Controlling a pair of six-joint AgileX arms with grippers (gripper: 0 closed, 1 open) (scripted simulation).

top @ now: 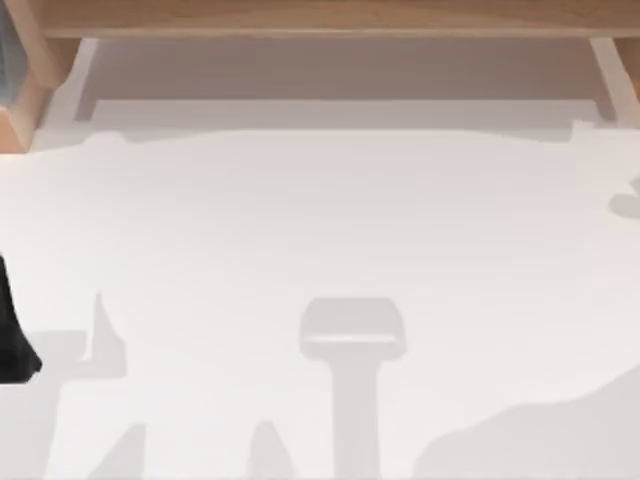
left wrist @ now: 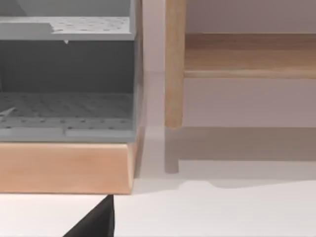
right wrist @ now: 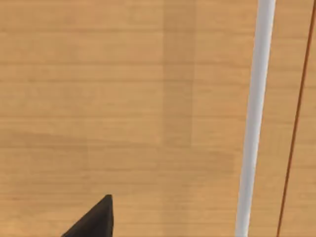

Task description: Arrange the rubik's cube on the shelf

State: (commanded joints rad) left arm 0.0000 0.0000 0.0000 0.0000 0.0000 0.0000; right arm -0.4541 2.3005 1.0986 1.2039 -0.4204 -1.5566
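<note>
The left arm (top: pixel 12 330) sits at the surface's (top: pixel 320 230) left edge (jaws' state: cannot tell). Beyond it stands a grey rack (left wrist: pixel 66 74); the shelf (top: pixel 320 18) runs along the far side. The right wrist view faces wood.

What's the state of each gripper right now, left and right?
Left gripper: cannot be told; it is near the shelf side support.
Right gripper: cannot be told; it is over a wooden board.

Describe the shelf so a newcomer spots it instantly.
Start at the white table and look to its far edge in the top view. The shelf is the long light-brown board spanning it on wooden side supports, unlike the grey perforated rack beside it.
</note>
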